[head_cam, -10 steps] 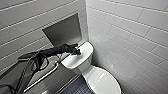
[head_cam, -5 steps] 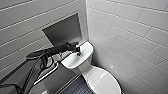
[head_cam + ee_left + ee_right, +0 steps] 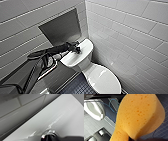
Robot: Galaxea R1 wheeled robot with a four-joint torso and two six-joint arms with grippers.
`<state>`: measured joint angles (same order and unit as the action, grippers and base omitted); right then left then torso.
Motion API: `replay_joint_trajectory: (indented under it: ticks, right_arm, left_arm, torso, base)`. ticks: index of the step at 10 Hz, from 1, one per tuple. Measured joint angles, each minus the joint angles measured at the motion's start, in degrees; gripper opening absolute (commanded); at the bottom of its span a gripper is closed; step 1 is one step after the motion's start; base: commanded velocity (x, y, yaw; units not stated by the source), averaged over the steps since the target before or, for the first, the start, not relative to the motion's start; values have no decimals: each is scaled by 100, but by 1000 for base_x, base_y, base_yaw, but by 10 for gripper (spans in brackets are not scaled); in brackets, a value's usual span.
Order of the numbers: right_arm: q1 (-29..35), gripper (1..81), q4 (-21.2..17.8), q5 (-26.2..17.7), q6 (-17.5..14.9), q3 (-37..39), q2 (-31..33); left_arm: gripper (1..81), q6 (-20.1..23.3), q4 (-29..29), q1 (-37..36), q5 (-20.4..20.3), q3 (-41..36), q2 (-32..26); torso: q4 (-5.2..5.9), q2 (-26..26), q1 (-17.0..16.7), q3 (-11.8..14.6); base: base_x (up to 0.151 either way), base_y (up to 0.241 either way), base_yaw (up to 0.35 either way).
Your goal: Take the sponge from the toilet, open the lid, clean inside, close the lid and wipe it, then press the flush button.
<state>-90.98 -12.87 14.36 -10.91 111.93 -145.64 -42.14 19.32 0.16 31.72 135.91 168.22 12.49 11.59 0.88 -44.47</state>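
Your left claw [image 3: 76,48] is hovering at the flush button [image 3: 49,133] on the toilet [image 3: 101,77], though I cannot tell its grip; your right claw [image 3: 133,139] is grasping the sponge [image 3: 136,116].

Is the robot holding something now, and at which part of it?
The right gripper holds the sponge by the end nearest its wrist; the grip is hidden.

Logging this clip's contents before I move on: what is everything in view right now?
toilet: one, white, in the corner of the tiled walls
lid: one, white, shut over the bowl
flush button: one, shiny metal, on the tank top
sponge: one, orange, held up above the floor
wall panel: one, grey, behind the tank
floor: dark blue tiles
cable: one, blue, on the floor
left gripper: one, black, over the tank top
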Motion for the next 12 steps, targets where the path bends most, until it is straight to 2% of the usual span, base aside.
replay_joint_trajectory:
  ticks: [8,12]
  right_arm:
    - [2,10,1,2,0,-9,-141]
    - [0,10,1,7,-2,30,-144]
  left_arm:
    - [10,6,482,243,-323,-27,85]
    - [10,6,503,212,-229,-88,83]
  torso:
    - [0,0,-5,2]
    - [0,2,-6,2]
  base:
    - [0,0,0]
    - [0,0,0]
